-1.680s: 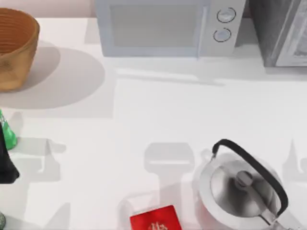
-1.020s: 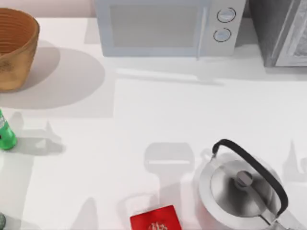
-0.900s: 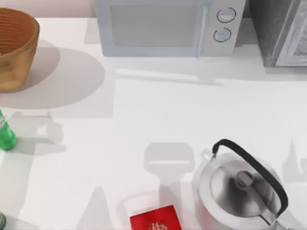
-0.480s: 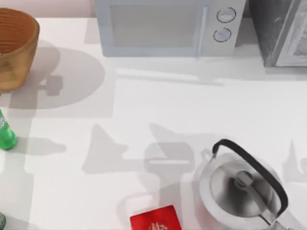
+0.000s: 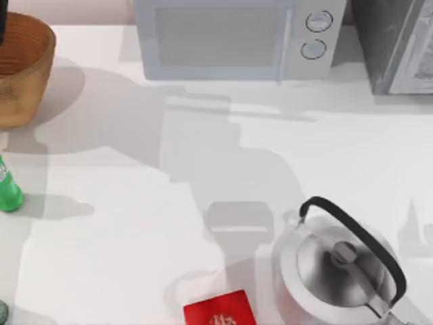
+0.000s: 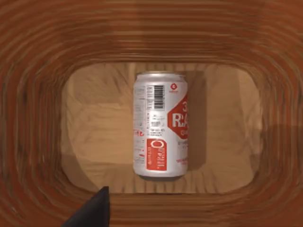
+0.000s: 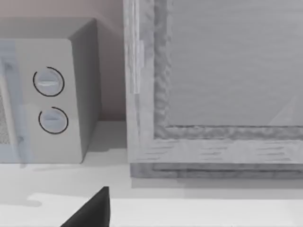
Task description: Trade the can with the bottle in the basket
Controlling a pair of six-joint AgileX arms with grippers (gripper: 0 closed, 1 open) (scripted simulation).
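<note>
White table [image 5: 135, 223] carries basket [image 5: 24, 81], bottle [image 5: 8, 189], kettle [image 5: 342, 271].

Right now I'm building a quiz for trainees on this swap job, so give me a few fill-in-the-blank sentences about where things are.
1. The can lies on its side inside the ____.
2. The green bottle stands upright on the table, near its ____ edge in the top view.
3. Beside the kettle lies a flat ____ box.
4. Behind the kettle, against the wall, stands a ____ with two round dials.

Missing words: basket; left; red; microwave
</note>
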